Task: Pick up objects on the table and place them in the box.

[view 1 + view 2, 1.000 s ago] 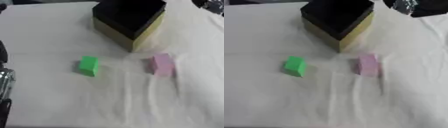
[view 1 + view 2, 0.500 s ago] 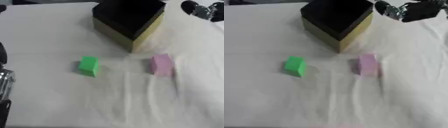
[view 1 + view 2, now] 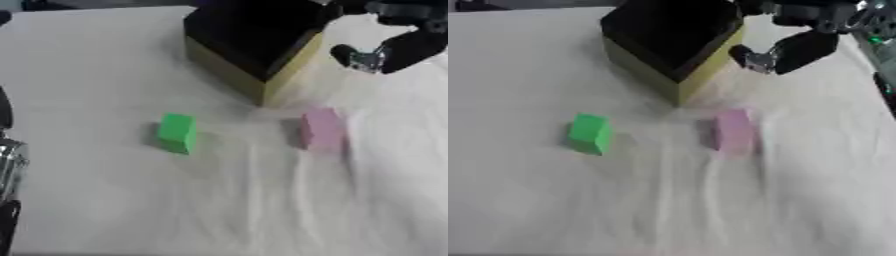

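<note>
The counter [image 3: 79, 65] is draped in a white, lightly wrinkled cloth. On it stands an open square box with yellow outer walls and a black interior [image 3: 254, 45], set cornerwise at the far middle. Two items lie outside it: a small green block [image 3: 178, 132] to the left of centre, and a small pale pink block [image 3: 322, 128] to the right, just in front of the box's near corner; the two are well apart. The right hand [image 3: 785, 50] hangs at the upper right beside the box's right wall, above and beyond the pink block and not touching it. Its dark fingers appear spread open with nothing held, though blur limits certainty. The left hand does not show; only a part of the left arm [image 3: 7, 165] lies along the left edge. Judgement: both blocks look light and rigid, possibly foam or plastic, with flat faces that should not slip readily. The pink block is best taken across its two long side faces, from above. Neither item is yet in the box.
</note>
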You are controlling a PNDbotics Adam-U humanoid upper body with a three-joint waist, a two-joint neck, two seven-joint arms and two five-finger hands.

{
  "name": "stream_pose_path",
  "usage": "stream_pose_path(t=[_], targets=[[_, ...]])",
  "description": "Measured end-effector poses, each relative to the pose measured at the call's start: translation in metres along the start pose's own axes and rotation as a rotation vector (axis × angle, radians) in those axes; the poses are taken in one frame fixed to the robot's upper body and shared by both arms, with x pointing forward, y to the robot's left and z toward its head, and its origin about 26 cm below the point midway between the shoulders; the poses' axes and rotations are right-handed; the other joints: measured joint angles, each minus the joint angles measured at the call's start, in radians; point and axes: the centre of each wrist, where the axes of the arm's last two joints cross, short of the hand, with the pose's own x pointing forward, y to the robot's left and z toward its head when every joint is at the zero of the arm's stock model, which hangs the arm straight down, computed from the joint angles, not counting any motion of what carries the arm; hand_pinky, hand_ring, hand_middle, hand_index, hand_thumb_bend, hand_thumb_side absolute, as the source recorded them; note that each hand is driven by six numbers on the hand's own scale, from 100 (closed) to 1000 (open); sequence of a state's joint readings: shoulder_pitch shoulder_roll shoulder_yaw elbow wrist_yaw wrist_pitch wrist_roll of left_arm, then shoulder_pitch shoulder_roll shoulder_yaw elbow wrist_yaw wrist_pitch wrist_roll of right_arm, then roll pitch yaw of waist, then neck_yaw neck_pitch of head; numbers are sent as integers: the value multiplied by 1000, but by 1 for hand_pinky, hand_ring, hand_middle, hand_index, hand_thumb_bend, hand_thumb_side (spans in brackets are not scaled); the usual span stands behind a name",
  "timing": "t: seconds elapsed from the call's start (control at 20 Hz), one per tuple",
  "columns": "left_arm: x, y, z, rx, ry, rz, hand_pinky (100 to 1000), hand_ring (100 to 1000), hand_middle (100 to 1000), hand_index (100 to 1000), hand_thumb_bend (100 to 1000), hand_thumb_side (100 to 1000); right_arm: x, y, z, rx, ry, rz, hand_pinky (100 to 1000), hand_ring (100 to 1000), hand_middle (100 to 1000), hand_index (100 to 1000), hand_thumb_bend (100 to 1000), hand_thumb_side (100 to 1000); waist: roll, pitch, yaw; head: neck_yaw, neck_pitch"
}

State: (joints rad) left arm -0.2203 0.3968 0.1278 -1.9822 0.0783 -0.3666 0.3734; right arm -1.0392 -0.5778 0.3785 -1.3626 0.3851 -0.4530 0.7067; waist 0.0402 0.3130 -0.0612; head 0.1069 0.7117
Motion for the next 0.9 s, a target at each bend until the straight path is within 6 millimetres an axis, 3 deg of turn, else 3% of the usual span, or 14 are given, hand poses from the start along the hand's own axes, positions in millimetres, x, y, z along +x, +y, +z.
stream_pose_path(t=[0.45,0.9], targets=[[0,0,0,-2,2,-1,723,731,709,750,135,967,-3,4,-4,44,31,21,888,928,780,900,223,631,-2,0,0,2,1],[0,0,0,-3,2,-1,724,730,709,749,131,962,-7,11,-3,58,51,61,888,941,795,904,253,622,-3,0,-6,5,1]])
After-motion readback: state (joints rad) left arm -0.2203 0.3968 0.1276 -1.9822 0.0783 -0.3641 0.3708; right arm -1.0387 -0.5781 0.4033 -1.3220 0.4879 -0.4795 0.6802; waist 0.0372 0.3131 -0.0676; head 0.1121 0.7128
